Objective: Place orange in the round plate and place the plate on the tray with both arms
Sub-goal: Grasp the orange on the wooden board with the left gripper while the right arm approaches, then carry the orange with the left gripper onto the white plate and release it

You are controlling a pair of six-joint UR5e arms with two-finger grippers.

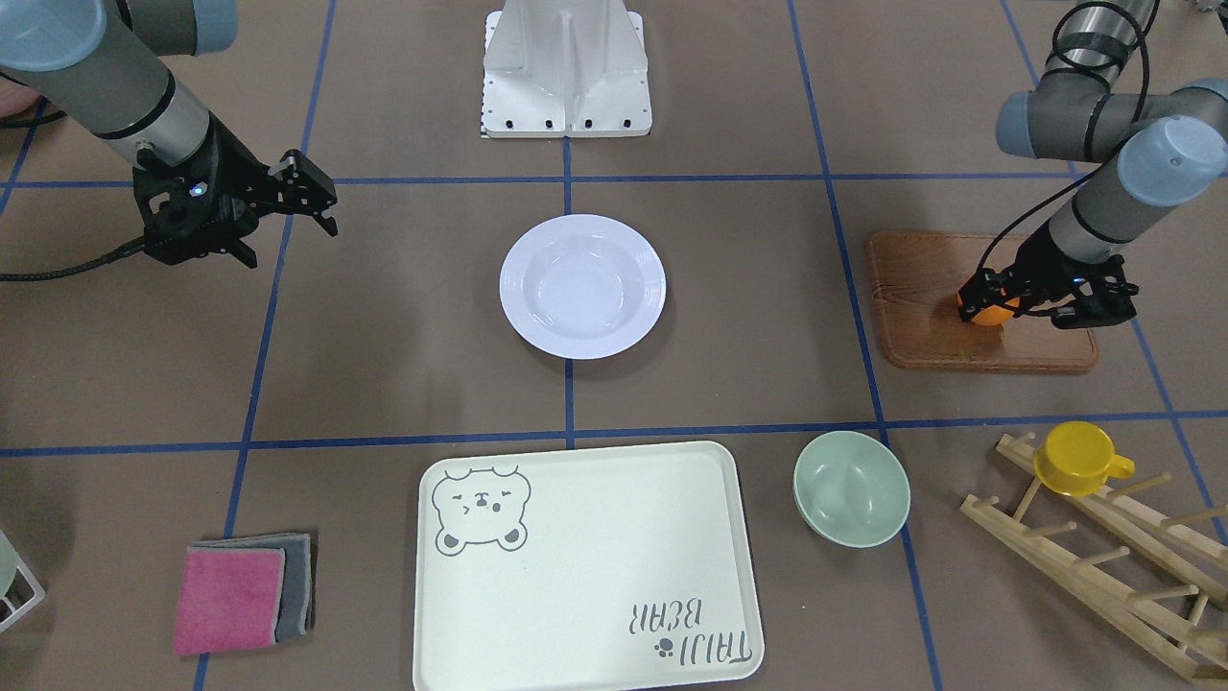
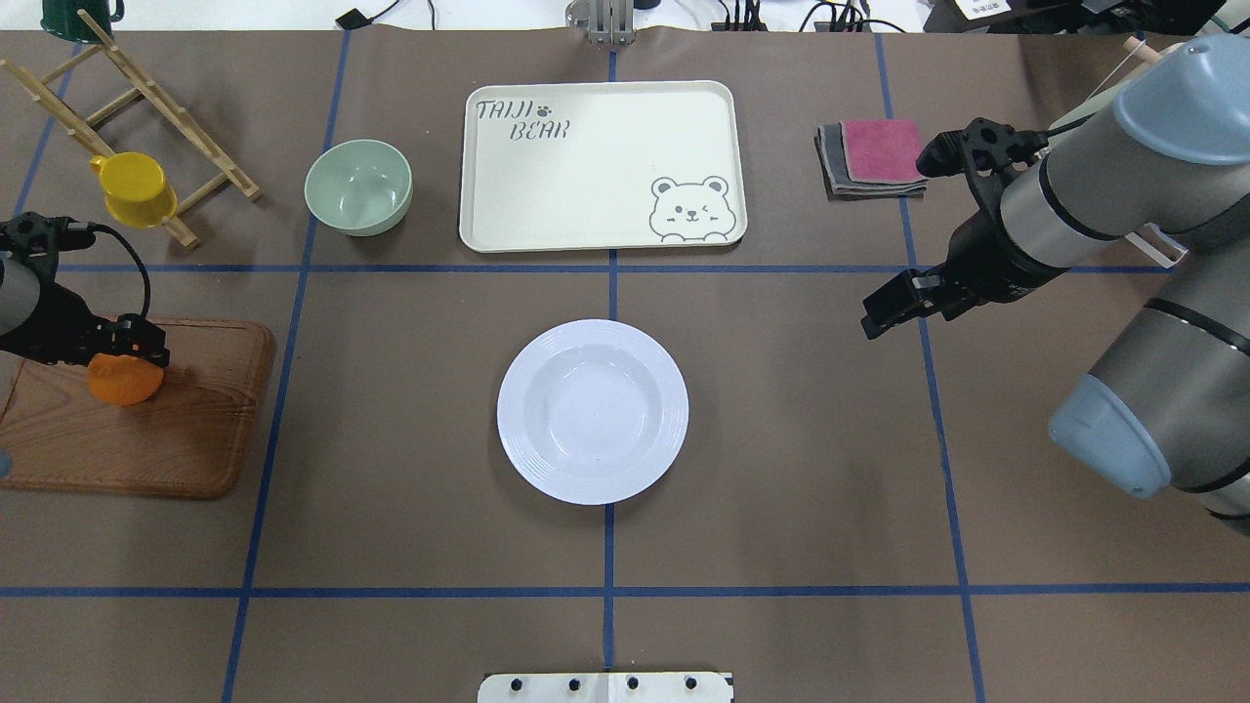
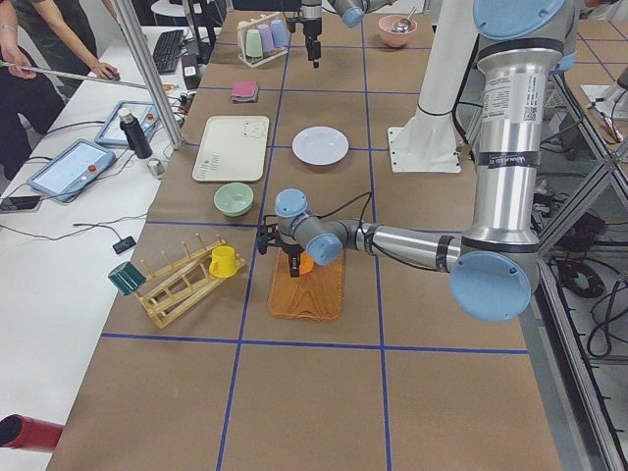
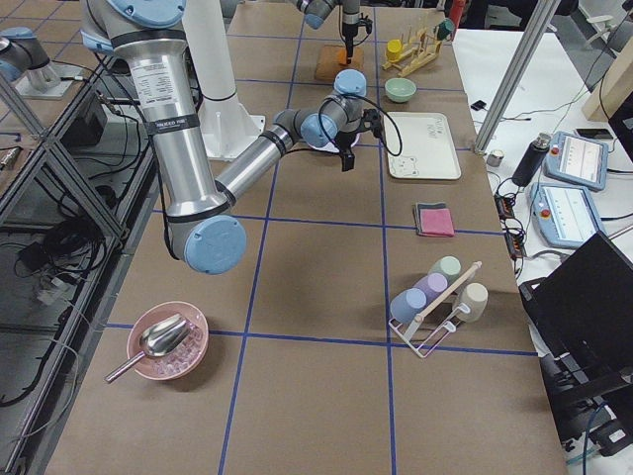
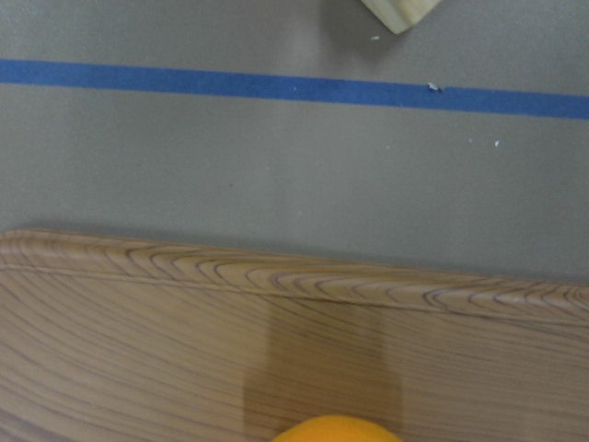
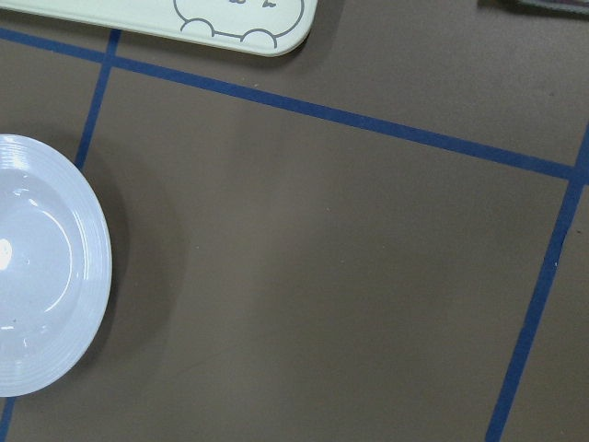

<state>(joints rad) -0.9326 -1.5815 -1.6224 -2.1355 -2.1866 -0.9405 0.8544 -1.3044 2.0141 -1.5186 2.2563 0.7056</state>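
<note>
The orange (image 2: 124, 383) sits low over the brown wooden board (image 2: 195, 430) at the table's left end, and my left gripper (image 2: 127, 359) is closing on it. In the front-facing view the orange (image 1: 988, 313) shows between the black fingers of that left gripper (image 1: 996, 305). The left wrist view catches only the top of the orange (image 5: 336, 430). The white round plate (image 2: 532, 410) lies empty at the table's middle. The cream tray (image 2: 596, 166) lies beyond it, also empty. My right gripper (image 2: 879, 314) hovers open to the right of the plate, holding nothing.
A mint-green bowl (image 2: 358, 186) stands left of the tray. A yellow cup (image 2: 137, 190) hangs on a wooden rack (image 2: 146, 98) at the far left. Folded pink and grey cloths (image 2: 874, 156) lie right of the tray. A person stands by a side table (image 3: 59, 147).
</note>
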